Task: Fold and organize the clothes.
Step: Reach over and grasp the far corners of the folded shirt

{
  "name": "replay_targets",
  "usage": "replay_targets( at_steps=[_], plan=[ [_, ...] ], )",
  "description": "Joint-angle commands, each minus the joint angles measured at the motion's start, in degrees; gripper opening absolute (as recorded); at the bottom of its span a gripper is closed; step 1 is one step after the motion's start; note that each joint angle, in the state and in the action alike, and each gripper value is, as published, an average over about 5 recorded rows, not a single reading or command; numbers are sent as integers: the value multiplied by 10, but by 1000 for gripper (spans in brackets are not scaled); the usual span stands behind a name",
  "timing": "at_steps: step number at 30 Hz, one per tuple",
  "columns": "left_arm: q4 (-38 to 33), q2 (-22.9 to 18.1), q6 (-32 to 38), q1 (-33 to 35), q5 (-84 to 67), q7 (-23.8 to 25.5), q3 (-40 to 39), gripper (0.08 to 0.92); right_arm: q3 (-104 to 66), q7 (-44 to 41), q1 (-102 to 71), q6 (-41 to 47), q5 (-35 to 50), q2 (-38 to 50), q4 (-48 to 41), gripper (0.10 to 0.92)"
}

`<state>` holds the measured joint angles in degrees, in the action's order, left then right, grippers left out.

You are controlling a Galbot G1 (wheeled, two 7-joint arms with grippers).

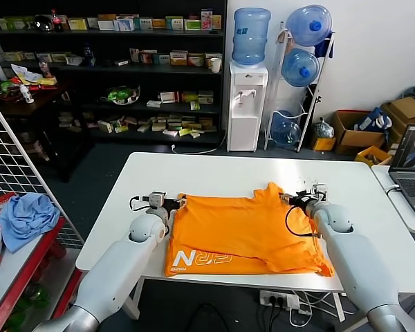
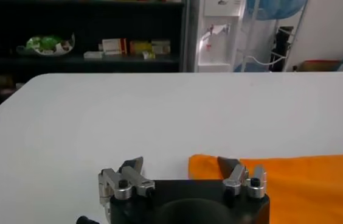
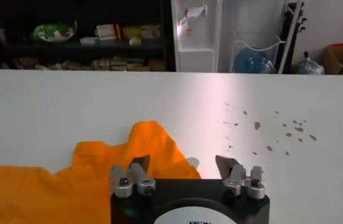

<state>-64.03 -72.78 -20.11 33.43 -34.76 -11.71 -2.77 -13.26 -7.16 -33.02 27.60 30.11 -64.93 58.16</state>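
Note:
The orange T-shirt (image 1: 242, 232) lies partly folded on the white table (image 1: 228, 173), white lettering showing at its front left corner. My left gripper (image 1: 171, 201) is open at the shirt's far left corner; in the left wrist view (image 2: 180, 165) one finger rests on the orange cloth (image 2: 305, 182) and the other over bare table. My right gripper (image 1: 306, 196) is open at the shirt's far right edge; in the right wrist view (image 3: 185, 164) one finger sits over the orange cloth (image 3: 98, 176) and the other over the table. Neither holds anything.
A light blue cloth (image 1: 26, 218) lies on a red side stand at the left, beside a wire grid. A laptop (image 1: 411, 169) sits on a table at the right. Shelves, a water dispenser (image 1: 247, 104) and boxes stand behind the table.

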Motion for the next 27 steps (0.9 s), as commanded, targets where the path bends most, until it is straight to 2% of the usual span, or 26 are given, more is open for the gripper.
replay_targets(
  at_steps=[1,3,14,17,25,27],
  plan=[
    [11,-4,-9,0,-2,7,-2,802,7,4,16,-5,-14,-19,-30,583],
    [7,-3,-10,6,-2,8,-2,773,8,6,14,-1,-14,-18,-27,523],
    [-9,-3,-7,22,1,13,1,447,7,24,5,-1,-9,-16,-3,202],
    [-15,-1,3,24,1,14,2,361,7,33,0,-11,1,-14,18,138],
    [-77,24,40,51,0,7,11,134,4,73,-41,-8,32,11,135,125],
    [-103,36,54,64,-2,2,12,105,0,81,-59,-3,39,24,164,125]
  ],
)
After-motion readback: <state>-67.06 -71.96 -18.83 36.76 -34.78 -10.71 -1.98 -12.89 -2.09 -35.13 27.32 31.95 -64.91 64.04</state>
